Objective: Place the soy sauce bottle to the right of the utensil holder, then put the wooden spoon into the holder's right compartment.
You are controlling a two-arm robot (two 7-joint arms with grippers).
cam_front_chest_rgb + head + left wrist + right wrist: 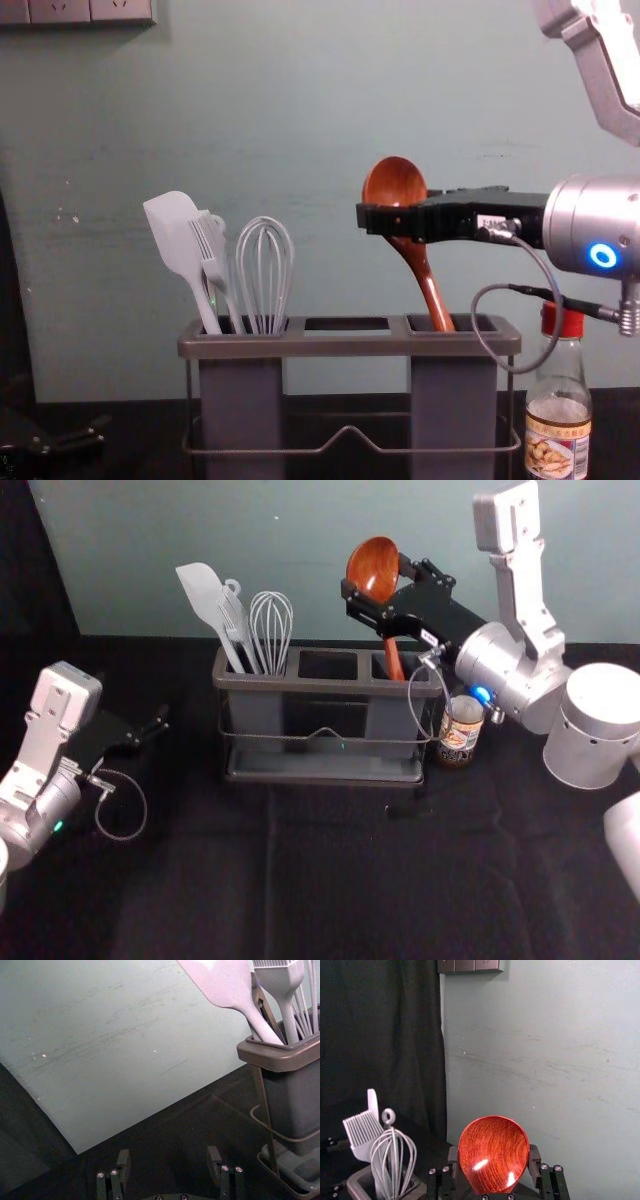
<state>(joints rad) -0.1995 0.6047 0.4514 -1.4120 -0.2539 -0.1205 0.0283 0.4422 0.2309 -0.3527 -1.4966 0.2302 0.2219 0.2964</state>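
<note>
Near desk's (330,880) far edge, right gripper (376,576) holding wooden spoon (393,658) between wide fingers, spread empty left gripper (161,723) at left side

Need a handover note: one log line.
right gripper at spoon bowl; handle in right compartment; soy sauce bottle right of holder; left gripper open, left of holder

Lab-like setup, robot arms (507,665), black cloth (330,880)

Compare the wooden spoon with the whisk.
The wooden spoon is reddish brown with a solid bowl; the whisk is pale with open loops. The spoon's handle is in the right compartment, its bowl between the right gripper's fingers; the whisk stands ungripped in the left one. Both are head up.
</note>
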